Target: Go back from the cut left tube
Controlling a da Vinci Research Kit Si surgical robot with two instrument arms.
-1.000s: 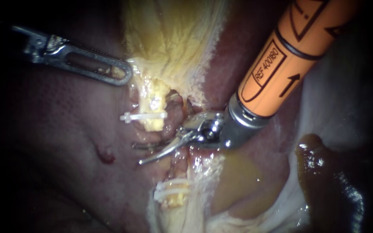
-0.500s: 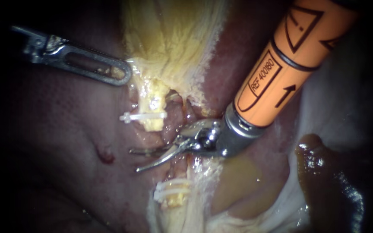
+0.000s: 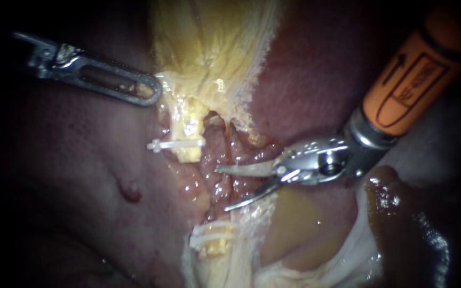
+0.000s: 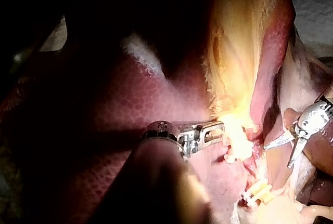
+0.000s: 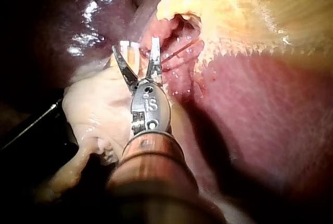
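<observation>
The right instrument (image 3: pixel 222 188), from two o'clock, is holding its jaws wide open, empty. The left instrument (image 3: pixel 148 92) is clamping the gallbladder (image 3: pixel 209 48).

My right instrument (image 3: pixel 221 189) lies just right of the cut tube (image 3: pixel 189 153), level between 1 clip (image 3: pixel 177 144) above and the clips (image 3: pixel 210 238) below; my left instrument (image 3: pixel 150 92) sits upper-left.
</observation>
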